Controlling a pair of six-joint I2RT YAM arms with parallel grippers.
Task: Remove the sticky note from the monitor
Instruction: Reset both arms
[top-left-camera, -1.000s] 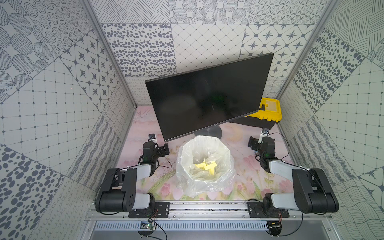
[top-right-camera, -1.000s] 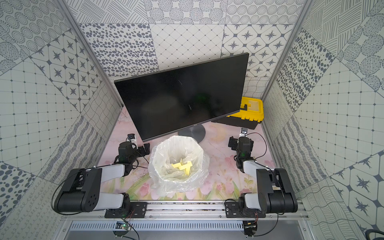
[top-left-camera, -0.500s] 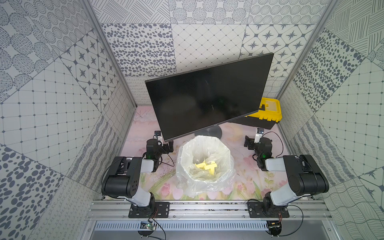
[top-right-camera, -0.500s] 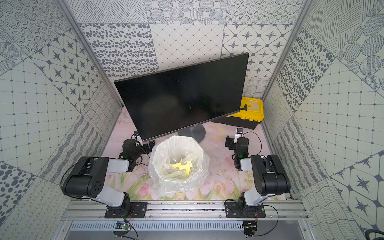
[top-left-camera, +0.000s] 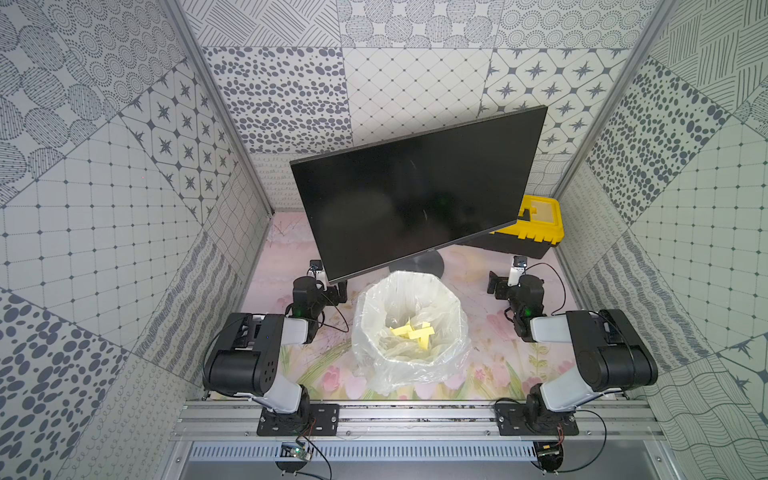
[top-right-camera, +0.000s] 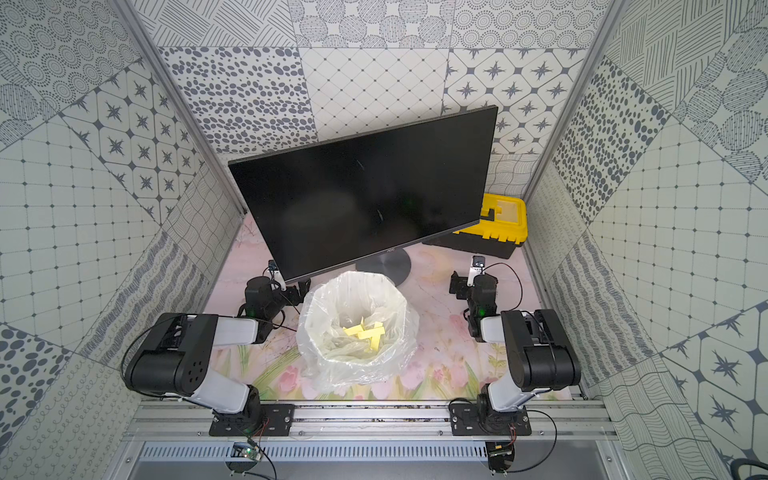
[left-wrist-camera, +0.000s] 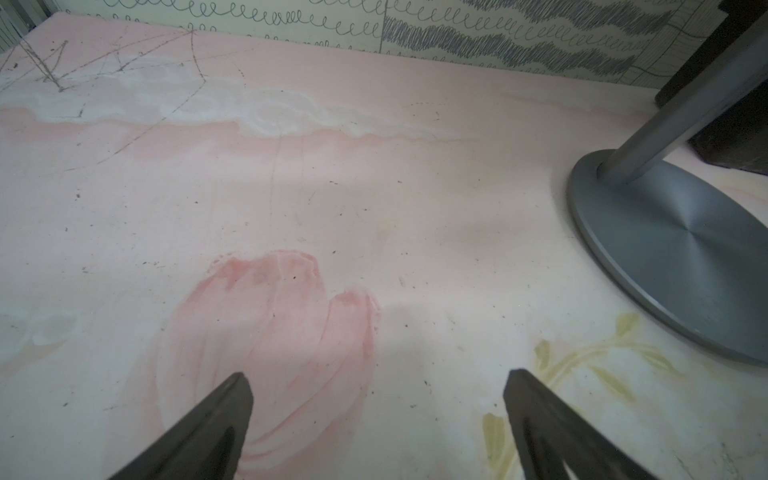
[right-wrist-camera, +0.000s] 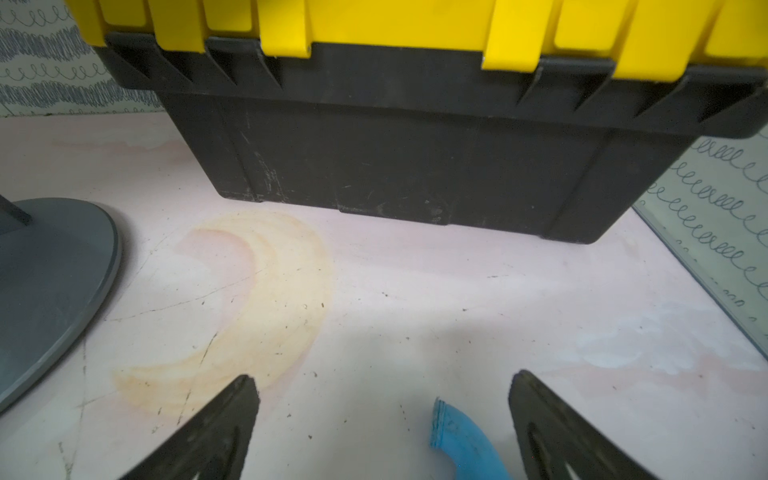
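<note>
The monitor (top-left-camera: 415, 199) (top-right-camera: 365, 199) stands tilted at the back, and its black screen shows no sticky note. Yellow sticky notes (top-left-camera: 411, 332) (top-right-camera: 365, 332) lie inside the bag-lined bin in front of it. My left gripper (top-left-camera: 337, 291) (top-right-camera: 302, 288) sits low under the screen's lower left corner. In the left wrist view it (left-wrist-camera: 376, 386) is open over bare mat, with the monitor's round base (left-wrist-camera: 665, 257) off to one side. My right gripper (top-left-camera: 496, 284) (top-right-camera: 456, 286) (right-wrist-camera: 384, 386) is open too, low on the mat, facing the toolbox.
The clear-bagged bin (top-left-camera: 365, 307) (top-right-camera: 309, 316) stands between the two arms. A yellow-and-black toolbox (top-left-camera: 536, 224) (top-right-camera: 498, 224) (right-wrist-camera: 395, 145) sits at the back right. A blue curved piece (right-wrist-camera: 461, 440) shows between the right fingers. Patterned walls close in on three sides.
Both arms have folded up, their elbows rising near the front rail. The grippers have slid a little towards each other and stay open.
</note>
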